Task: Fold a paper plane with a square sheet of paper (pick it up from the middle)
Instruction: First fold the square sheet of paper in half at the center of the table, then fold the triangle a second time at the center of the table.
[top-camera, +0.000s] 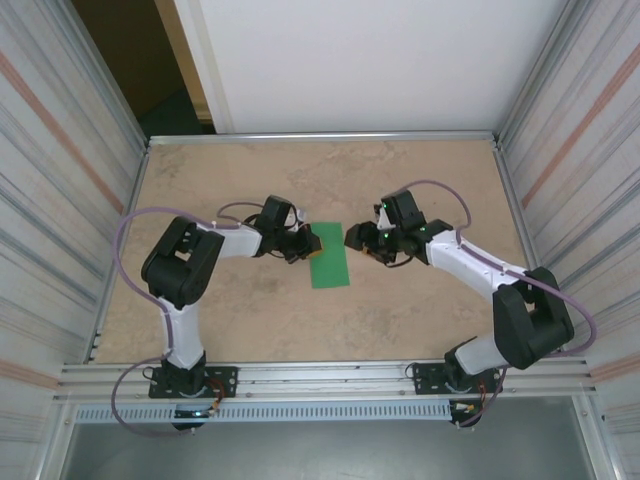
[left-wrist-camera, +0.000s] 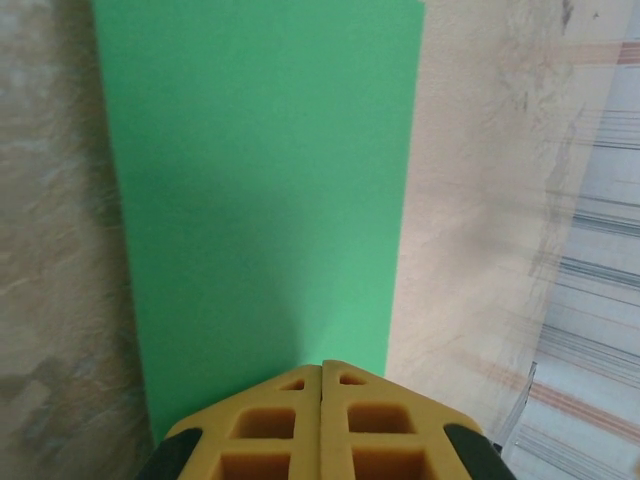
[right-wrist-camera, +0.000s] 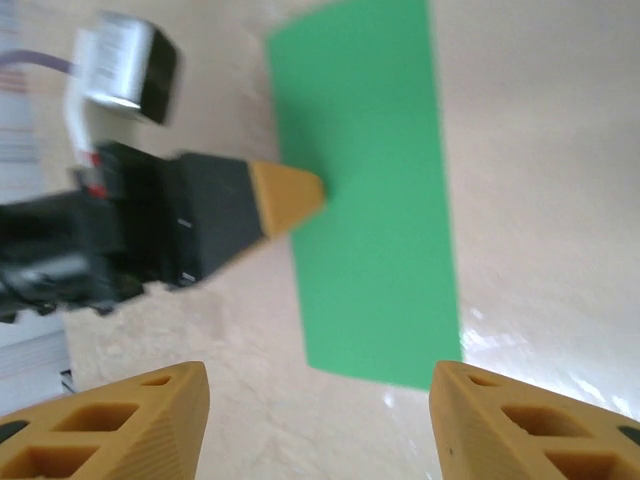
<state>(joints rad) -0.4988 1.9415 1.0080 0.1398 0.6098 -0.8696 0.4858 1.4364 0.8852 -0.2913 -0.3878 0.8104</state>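
Note:
The bright green paper lies flat on the table as a narrow rectangle, about twice as long as it is wide. My left gripper is shut, and its yellow tips rest on the paper's left long edge near the middle. In the left wrist view the paper stretches away from the closed left gripper. My right gripper hovers open just right of the paper's far end. The right wrist view has the paper ahead, the left gripper's tip on its edge, and the right gripper spread wide with nothing between its fingers.
The beige table has bare room around the paper. Corrugated walls close in the left and right sides. A metal rail runs along the near edge by the arm bases.

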